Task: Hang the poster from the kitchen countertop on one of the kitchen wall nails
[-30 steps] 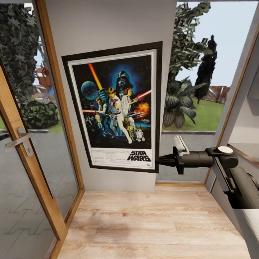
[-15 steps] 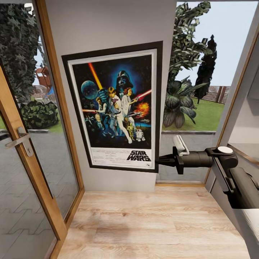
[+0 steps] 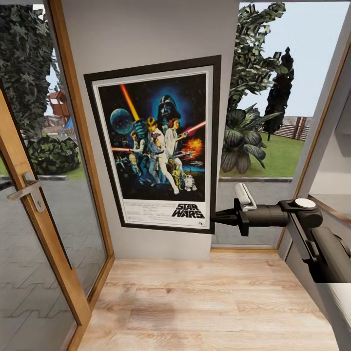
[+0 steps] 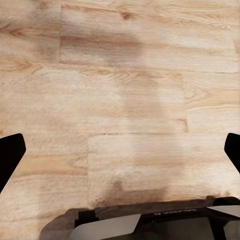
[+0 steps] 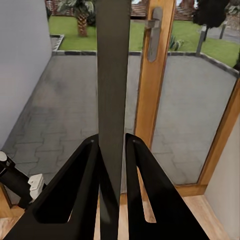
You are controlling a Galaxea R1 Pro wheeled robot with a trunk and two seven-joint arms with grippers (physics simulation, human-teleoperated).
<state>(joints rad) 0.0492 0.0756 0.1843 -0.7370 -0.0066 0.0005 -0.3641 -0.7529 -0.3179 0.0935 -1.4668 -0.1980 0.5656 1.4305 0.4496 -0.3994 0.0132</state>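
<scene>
Pale wood-grain plank floor (image 3: 209, 302) stretches from the base of a grey wall panel (image 3: 146, 34) toward the camera, bordered on one side by a wooden-framed glass door (image 3: 39, 214) and at the far end by a thin wooden skirting strip (image 3: 243, 250) under a window. In the left wrist view, the same light planks (image 4: 125, 100) carry a soft, blurred shadow across their boards. Nothing visible rests on the boards themselves.

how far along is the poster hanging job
Pickup looks done: the poster is off the countertop and up in front of the grey wall. In hand: the right gripper pinches its frame edge at the lower right corner. Left: confirming it hangs on a nail, which cannot be seen here, then releasing.
</scene>
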